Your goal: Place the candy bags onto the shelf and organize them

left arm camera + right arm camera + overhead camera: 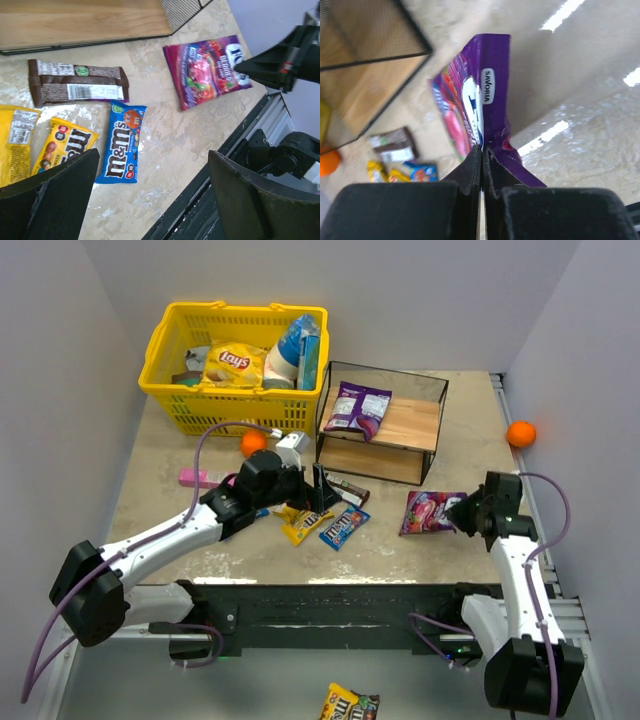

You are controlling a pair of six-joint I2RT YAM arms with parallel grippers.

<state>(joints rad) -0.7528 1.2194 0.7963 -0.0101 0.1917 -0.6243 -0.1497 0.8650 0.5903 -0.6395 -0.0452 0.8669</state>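
The right wrist view shows the right tool (482, 150) pinching the edge of the purple candy bag (487, 90) (left tool (152, 165) spread wide). Beige table (470, 430), grey walls (60, 340).

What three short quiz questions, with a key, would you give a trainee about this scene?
1. True or false: the right tool is shut on an edge of a purple bag.
2. Where does the second purple bag lie? A in the yellow basket; B on the top board of the shelf; C on the table.
3. Fill in: the jaws of the left tool stand ____.
Key: 1 true; 2 B; 3 open.
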